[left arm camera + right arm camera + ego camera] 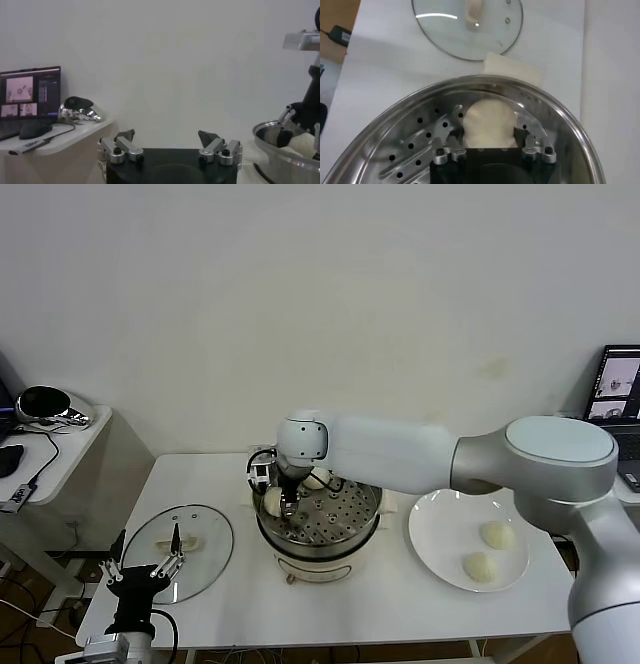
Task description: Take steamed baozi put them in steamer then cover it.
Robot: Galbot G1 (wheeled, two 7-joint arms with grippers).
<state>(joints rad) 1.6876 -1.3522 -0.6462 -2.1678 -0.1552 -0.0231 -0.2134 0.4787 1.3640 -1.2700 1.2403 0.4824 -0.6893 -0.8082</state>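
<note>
While lowered inside the round steel steamer (320, 524), the right tool (489, 131) was clenched on a cream-white baozi (489, 122) | judged soft, light; side-gripped gently | left tool (145, 567) released, parked near the glass cover (195, 539).

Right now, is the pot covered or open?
Open. The cover lies flat on the table, left of the steamer, whose perforated tray holds a baozi while the right gripper reaches inside with another.

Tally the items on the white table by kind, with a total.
Shiny round steel steamer: 1
Flat round white plate: 1
Round clear glass lid: 1
Cream-white round buns: 4 (2 on plate, 2 in steamer)
Total: 7
</note>
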